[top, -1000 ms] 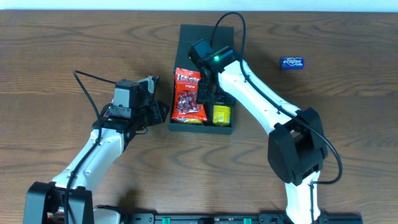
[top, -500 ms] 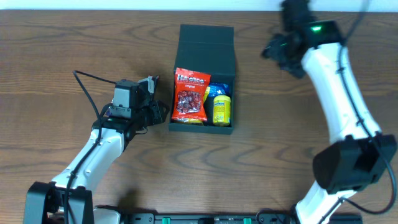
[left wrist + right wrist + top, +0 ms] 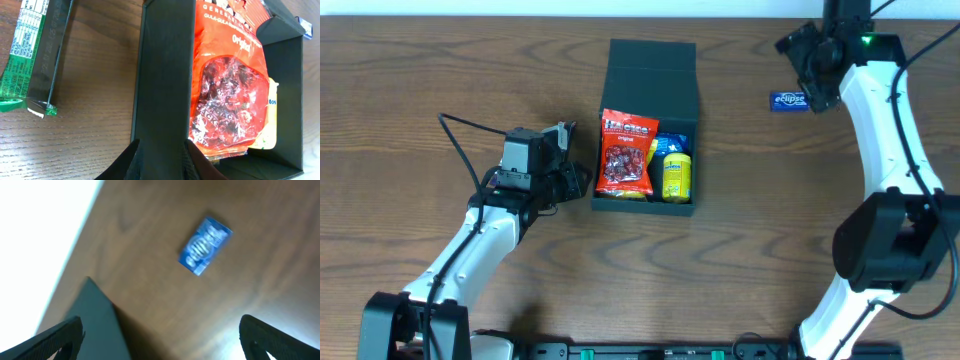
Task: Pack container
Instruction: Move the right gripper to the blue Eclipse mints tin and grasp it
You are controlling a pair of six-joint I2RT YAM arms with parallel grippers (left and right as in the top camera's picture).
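Container open, gum pack next

The container (image 3: 650,70) sits mid-table with its lid flap back, and your left gripper (image 3: 580,182) hovers part open just left of it. Your right gripper (image 3: 812,78) hangs spread wide near the blue gum pack (image 3: 788,100). Centre over it, straddle its narrow width, and descend squarely before closing.

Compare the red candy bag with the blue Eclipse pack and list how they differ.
Colour: the red candy bag has a clear window showing the candies; the blue Eclipse pack is opaque blue. Size: the bag is much larger than the pack. Place: the bag lies inside the container; the pack lies outside it on the bare table. Shared: both are snack packets lying flat, and neither is held.
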